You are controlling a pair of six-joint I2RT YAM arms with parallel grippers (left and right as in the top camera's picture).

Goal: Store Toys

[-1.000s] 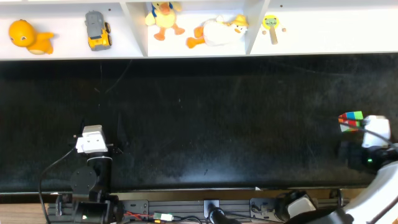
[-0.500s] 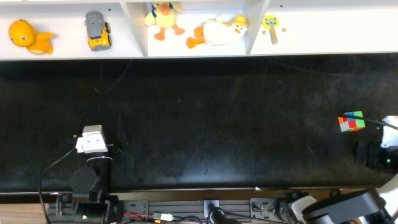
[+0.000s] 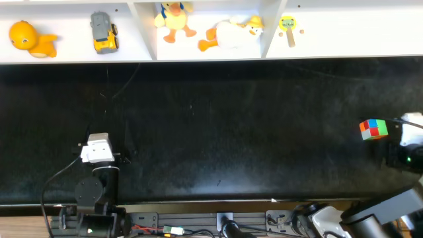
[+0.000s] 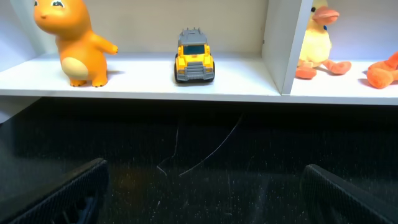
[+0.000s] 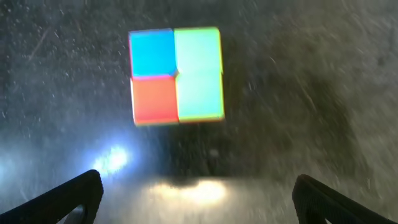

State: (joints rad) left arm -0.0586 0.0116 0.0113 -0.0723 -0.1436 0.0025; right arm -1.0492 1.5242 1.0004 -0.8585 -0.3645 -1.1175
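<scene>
cube point(image 3: 373, 129), top view: multicoloured, flat on black mat point(image 3: 211, 132), far out at 3 o'clock, well apart from shelf.
shelf point(image 3: 344, 36), top view: white, runs along 12 o'clock; holds orange figure point(image 3: 33, 38), yellow truck point(image 3: 104, 33), yellow duck point(image 3: 174, 18), white duck point(image 3: 231, 33), small green toy point(image 3: 288, 26).
right arm point(image 3: 410, 135), top view: at 3 o'clock edge, just beside cube, on its 3 o'clock side.
left arm point(image 3: 98, 151), top view: folded near 8 o'clock, well apart from cube.
left gripper point(image 4: 204, 180), left wrist view: fingers spread wide, nothing between them; faces shelf, with orange figure point(image 4: 71, 40) and yellow truck point(image 4: 194, 56) in one compartment, yellow duck point(image 4: 317, 37) past the divider.
right gripper point(image 5: 196, 180), right wrist view: fingers spread wide, gripping nothing; cube point(image 5: 176, 74) lies on mat ahead of fingertips, not between them; blue, green and red tiles on top.
</scene>
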